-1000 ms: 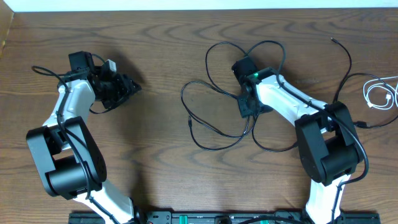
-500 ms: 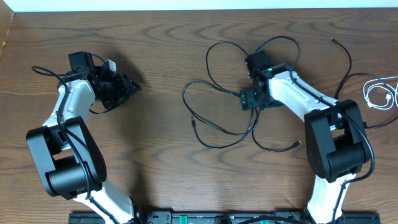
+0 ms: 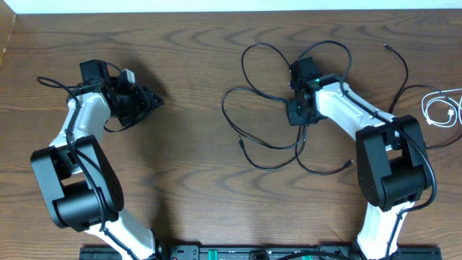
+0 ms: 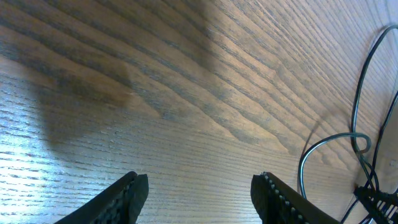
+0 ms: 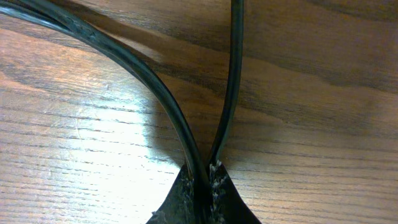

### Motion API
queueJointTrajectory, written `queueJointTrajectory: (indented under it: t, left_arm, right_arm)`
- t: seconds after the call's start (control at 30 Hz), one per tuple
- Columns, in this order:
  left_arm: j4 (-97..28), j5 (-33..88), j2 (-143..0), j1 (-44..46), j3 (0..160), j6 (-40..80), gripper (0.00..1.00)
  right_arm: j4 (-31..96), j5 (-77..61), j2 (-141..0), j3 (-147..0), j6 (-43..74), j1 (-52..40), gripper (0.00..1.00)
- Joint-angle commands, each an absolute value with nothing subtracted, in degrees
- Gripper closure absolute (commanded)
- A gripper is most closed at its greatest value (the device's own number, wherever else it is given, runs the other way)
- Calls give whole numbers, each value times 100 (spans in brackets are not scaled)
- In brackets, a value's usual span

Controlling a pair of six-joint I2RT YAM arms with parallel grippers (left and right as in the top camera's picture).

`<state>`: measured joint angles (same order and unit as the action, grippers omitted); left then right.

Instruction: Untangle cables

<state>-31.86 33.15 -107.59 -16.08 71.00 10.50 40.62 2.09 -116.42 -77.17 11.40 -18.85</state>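
Black cables (image 5: pixel 235 50) lie in overlapping loops toward 2 o'clock on the surface (image 3: pixel 188 166), not yet separated. The right end effector (image 5: pixel 202 190) is pinched tight on two strands where the loops cross. A white cable (image 3: pixel 442 108) sits apart at 3 o'clock, seemingly free of the tangle. The left end effector (image 3: pixel 150 100), at 10 o'clock, gapes moderately and holds nothing. Most of the untangling appears left.
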Motion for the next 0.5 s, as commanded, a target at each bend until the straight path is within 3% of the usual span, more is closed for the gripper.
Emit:
queueJointTrajectory:
  t: [0.0,0.2,0.47]
  left_arm:
    - [-3186,3387,-10822,-1632,7135,1057,41]
    - [-3186,3387,-10822,-1632,7135,1057,41]
    - [-3186,3387,-10822,-1632,7135,1057,41]
  right_arm:
    - [4071,-792,-11631,-7642,888,-1883,99]
    - [3385,-3590,-10853,-8020,246,-1857,99]
    - [1844,-4563,-9557,-8160,469,-1931,99]
